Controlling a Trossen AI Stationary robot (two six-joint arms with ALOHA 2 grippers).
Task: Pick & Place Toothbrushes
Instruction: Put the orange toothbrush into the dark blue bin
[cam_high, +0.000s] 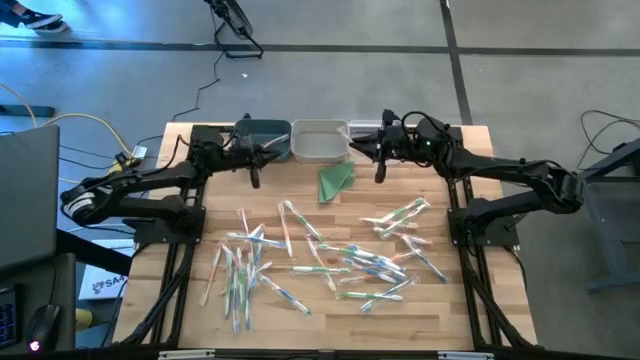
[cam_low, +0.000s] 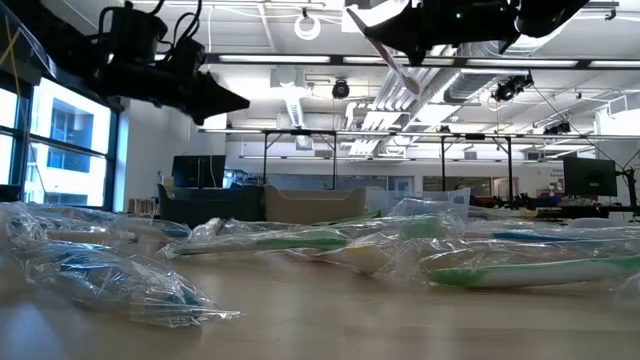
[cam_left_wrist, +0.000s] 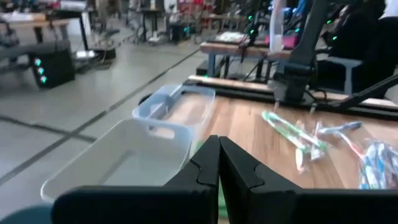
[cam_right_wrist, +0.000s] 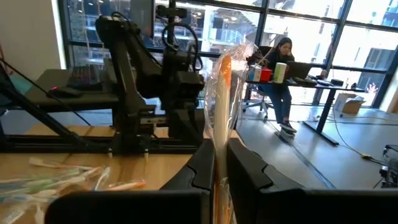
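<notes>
Right gripper (cam_right_wrist: 214, 163), raised near the table's far edge, pinches one cellophane-wrapped toothbrush with an orange handle (cam_right_wrist: 224, 93). Left gripper (cam_left_wrist: 219, 163) has its fingers pressed together on nothing, hovering by the white plastic bin (cam_high: 320, 142). Bins look nearly empty, so the task appears barely started: dozens of wrapped toothbrushes (cam_high: 330, 258) lie mid-table. A folded green triangle (cam_high: 336, 181) sits just before the bins; open room is above.

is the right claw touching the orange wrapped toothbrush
Touching. The right wrist view shows the right claw shut on the orange toothbrush in clear wrap, its fingers pressed against both sides.
</notes>
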